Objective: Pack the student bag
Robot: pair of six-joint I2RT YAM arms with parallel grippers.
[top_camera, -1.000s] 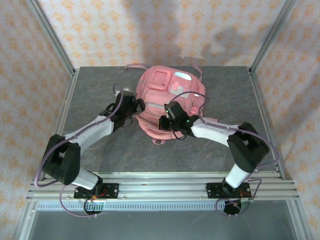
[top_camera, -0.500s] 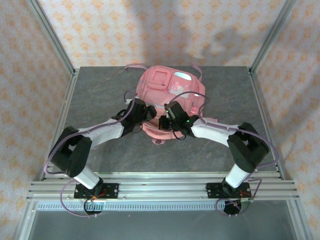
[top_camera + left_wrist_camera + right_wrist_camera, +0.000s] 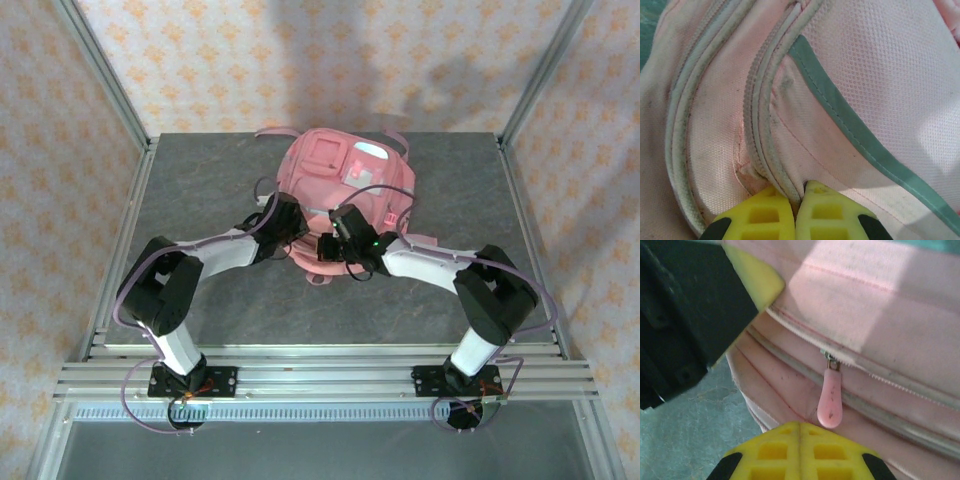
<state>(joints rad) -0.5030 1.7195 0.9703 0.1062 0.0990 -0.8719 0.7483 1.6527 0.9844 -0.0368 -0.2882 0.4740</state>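
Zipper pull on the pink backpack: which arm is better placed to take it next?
Right. The pink zipper pull hangs just ahead of the right gripper, which is shut and empty. The left gripper pinches the backpack seam.

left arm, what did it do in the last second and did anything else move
The left arm swung inward from the left side of the large pink fabric backpack to its near edge, and the left gripper closed there at a pale piped seam. The backpack and the shut right gripper stayed about where they were.
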